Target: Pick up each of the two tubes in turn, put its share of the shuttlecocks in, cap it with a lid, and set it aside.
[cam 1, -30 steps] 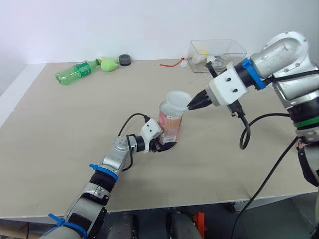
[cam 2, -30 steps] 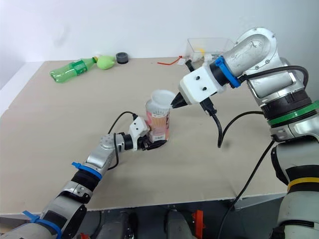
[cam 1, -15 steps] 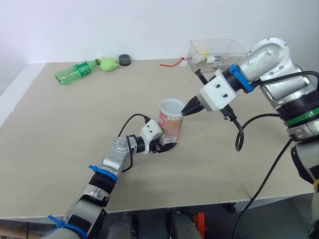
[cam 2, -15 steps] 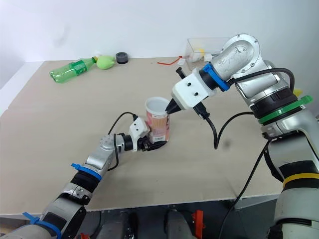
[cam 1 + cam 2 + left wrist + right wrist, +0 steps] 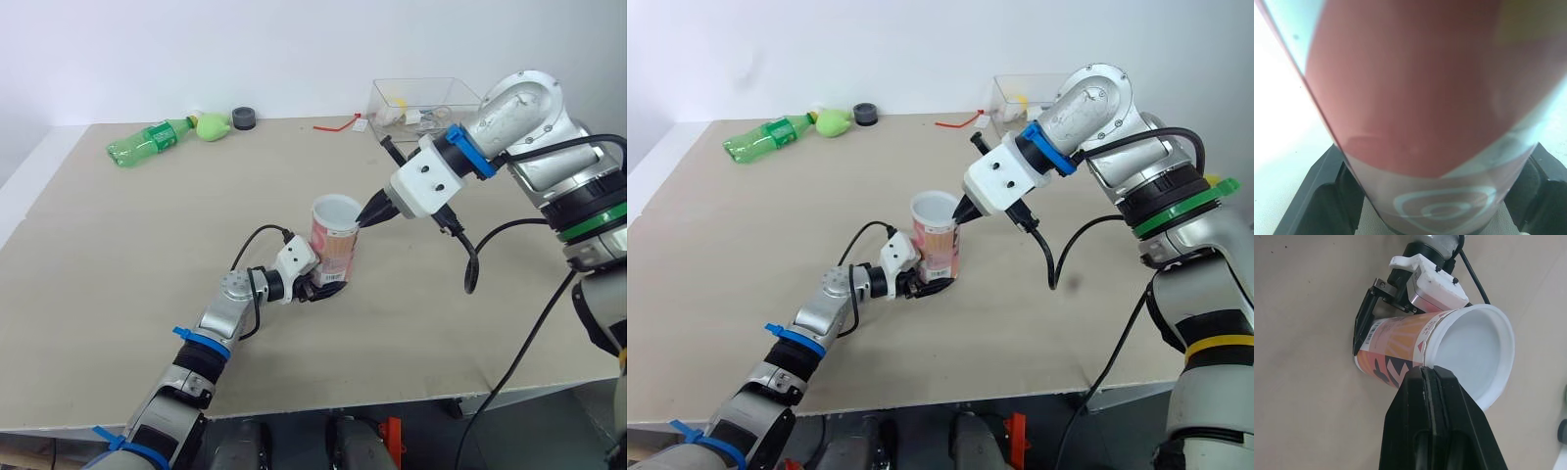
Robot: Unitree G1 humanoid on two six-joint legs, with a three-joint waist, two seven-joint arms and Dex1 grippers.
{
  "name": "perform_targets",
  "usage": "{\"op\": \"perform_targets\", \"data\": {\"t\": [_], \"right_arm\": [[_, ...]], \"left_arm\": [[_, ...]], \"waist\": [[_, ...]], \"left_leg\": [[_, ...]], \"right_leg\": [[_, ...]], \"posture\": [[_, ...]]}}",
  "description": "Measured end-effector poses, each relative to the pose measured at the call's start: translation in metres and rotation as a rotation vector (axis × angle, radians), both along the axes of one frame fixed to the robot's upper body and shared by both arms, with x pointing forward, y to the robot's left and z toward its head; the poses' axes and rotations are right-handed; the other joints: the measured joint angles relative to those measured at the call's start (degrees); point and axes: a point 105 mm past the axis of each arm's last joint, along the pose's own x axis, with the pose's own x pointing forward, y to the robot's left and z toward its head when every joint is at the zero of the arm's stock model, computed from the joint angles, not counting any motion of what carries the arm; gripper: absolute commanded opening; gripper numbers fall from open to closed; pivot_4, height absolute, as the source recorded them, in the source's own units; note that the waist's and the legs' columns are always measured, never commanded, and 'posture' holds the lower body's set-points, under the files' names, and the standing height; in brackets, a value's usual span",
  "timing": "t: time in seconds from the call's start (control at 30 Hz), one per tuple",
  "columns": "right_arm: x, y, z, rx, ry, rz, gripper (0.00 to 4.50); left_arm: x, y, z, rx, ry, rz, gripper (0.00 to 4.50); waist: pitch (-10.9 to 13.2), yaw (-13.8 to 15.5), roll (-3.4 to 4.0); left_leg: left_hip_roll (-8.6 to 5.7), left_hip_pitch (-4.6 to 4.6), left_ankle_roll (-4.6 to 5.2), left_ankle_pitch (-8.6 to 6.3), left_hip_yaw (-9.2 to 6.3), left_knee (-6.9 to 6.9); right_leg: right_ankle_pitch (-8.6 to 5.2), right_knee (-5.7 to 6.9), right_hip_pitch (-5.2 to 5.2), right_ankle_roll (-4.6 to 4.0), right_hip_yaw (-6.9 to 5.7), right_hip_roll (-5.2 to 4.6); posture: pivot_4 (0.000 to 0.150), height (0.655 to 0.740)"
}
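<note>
A pink and orange tube (image 5: 335, 257) stands upright near the middle of the table. My left gripper (image 5: 318, 284) is shut on its lower part, and its black fingers (image 5: 1327, 196) flank the tube wall (image 5: 1415, 98) in the left wrist view. A white lid (image 5: 337, 212) sits on the tube's mouth. My right gripper (image 5: 364, 221) reaches in from the right with its fingers shut on the lid's near rim. The right wrist view shows the lid (image 5: 1476, 357) on the tube (image 5: 1396, 340), with the fingertips (image 5: 1425, 374) at its edge.
A green plastic bottle (image 5: 149, 141), a green lump (image 5: 215, 125) and a black cap (image 5: 245, 118) lie along the table's far edge. A clear box (image 5: 423, 106) stands at the far right with a red strip (image 5: 338, 124) beside it. A black cable (image 5: 470, 264) hangs from the right arm.
The right gripper came down and to the left with the lid, which went from tilted above the tube to sitting on its mouth. The left gripper kept hold of the tube.
</note>
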Motion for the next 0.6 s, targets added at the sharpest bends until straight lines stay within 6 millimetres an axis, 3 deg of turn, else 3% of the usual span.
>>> {"op": "perform_targets", "data": {"t": [0.1,0.4,0.53,0.6], "right_arm": [[0.000,-0.001,-0.002,-0.006,0.012,-0.009,1.47],[0.000,0.001,0.002,0.055,0.083,-0.045,1.47],[-0.005,0.005,0.043,0.314,0.239,-0.129,1.47],[-0.006,0.006,0.056,0.410,0.307,-0.157,0.92]], "left_arm": [[-0.001,0.000,0.000,0.000,0.002,0.000,3.15],[-0.003,0.001,-0.001,0.002,0.006,-0.004,3.15],[-0.003,0.002,-0.001,0.003,0.007,-0.008,3.15],[-0.003,0.003,-0.001,0.006,0.007,-0.009,3.15]], "waist": [[0.00,0.00,0.00],[0.00,0.01,0.00],[0.00,0.09,0.00],[-0.01,0.14,0.00]], "left_leg": [[0.00,-0.01,0.00,0.00,-0.01,0.00],[0.00,-0.02,-0.02,-0.03,-0.04,-0.01],[0.00,-0.04,-0.03,-0.03,-0.15,-0.02],[0.00,-0.03,-0.05,-0.04,-0.20,-0.02]], "right_leg": [[-0.01,0.00,0.00,-0.02,-0.01,-0.01],[-0.03,0.00,-0.01,-0.06,-0.05,-0.03],[-0.05,0.00,0.02,-0.14,-0.18,-0.10],[-0.07,0.00,0.04,-0.20,-0.20,-0.12]], "posture": [[0.150,0.7400],[0.150,0.7400],[0.150,0.7400],[0.150,0.7400]]}}
